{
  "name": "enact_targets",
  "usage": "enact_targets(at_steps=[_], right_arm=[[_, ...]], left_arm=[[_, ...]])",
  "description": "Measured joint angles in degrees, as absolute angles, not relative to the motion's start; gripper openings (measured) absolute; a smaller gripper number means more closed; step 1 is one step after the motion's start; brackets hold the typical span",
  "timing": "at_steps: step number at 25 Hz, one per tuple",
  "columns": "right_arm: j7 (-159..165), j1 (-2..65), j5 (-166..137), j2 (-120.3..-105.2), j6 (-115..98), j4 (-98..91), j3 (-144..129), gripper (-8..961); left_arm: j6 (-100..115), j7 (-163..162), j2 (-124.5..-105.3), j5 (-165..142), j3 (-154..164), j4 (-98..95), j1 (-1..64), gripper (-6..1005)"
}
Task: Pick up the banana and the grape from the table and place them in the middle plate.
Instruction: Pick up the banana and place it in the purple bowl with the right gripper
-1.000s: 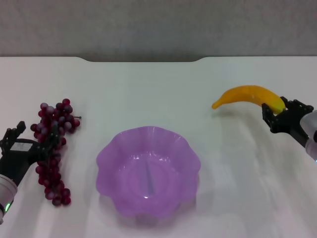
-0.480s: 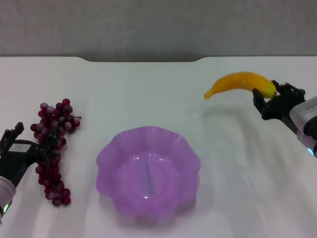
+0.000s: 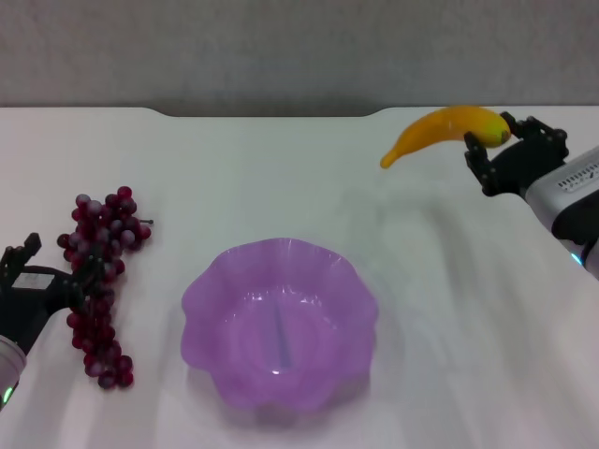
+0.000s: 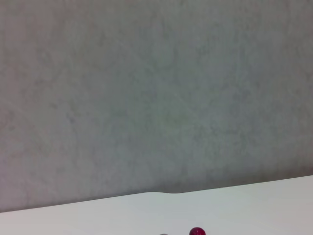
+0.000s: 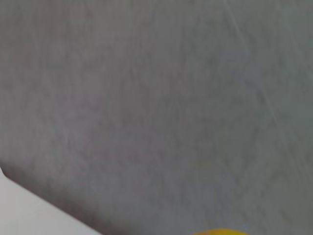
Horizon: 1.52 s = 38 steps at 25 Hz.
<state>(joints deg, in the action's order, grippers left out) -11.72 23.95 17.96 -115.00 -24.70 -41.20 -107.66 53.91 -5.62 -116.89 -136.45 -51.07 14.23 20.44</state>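
The yellow-orange banana (image 3: 438, 130) hangs above the white table (image 3: 281, 178) at the far right. My right gripper (image 3: 494, 137) is shut on its greenish end. A sliver of the banana (image 5: 220, 232) shows in the right wrist view. The dark red grape (image 3: 99, 281) bunch lies on the table at the left, and one berry of the grape (image 4: 197, 231) shows in the left wrist view. My left gripper (image 3: 54, 268) hovers above the table at the bunch's left side, open, clear of the berries. The purple scalloped middle plate (image 3: 201, 292) stands empty at the centre front.
The table's far edge has a notch (image 3: 271, 112) with a grey wall (image 3: 281, 47) behind it. Bare white tabletop lies between the plate and my right arm.
My right gripper has lifted the banana off the table, up and toward the far edge. My left gripper has barely moved. The grape bunch has stayed put.
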Motion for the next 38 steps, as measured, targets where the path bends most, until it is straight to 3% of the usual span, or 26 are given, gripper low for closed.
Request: enact_targets(at_steps=[13, 25, 38], right_arm=[[-19.2, 20.0, 17.9, -115.03, -19.8, -58.9, -115.3, 479], [-18.8, 19.9, 18.4, -115.20, -19.8, -62.8, -133.2, 479], [-16.0, 15.1, 19.3, -115.31, -19.8, -62.7, -137.8, 478]], left_arm=[[53.9, -5.6, -116.89, -136.4, -51.2, 14.2, 20.4, 862], [54.4, -5.6, -116.89, -136.7, -51.2, 14.2, 20.5, 862], [54.4, -5.1, -116.91, -136.5, -51.2, 14.2, 20.4, 861]])
